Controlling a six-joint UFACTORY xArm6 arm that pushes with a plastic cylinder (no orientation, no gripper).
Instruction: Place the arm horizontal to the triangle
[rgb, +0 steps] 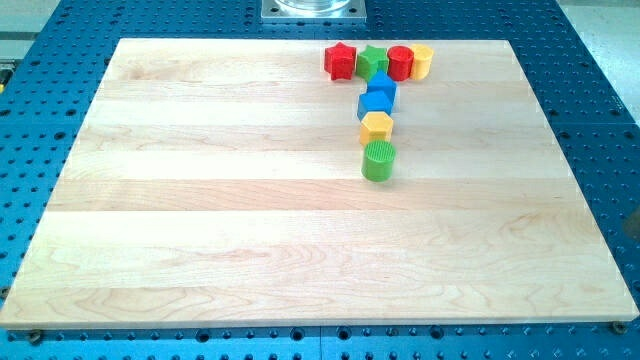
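My tip and the rod do not show in the camera view. Near the view's top, right of centre, four blocks stand in a row: a red star (340, 61), a green star (373, 61), a red cylinder (400, 63) and a yellow block (421, 61). Below the green star runs a column: a blue block (381, 89) touching a second blue block (374, 105), then a yellow hexagon (377, 127), then a green cylinder (379, 160). I cannot make out which of the blue blocks is a triangle.
The blocks sit on a pale wooden board (200, 220), which lies on a blue perforated table (600, 120). A grey metal base (313, 9) shows at the view's top edge.
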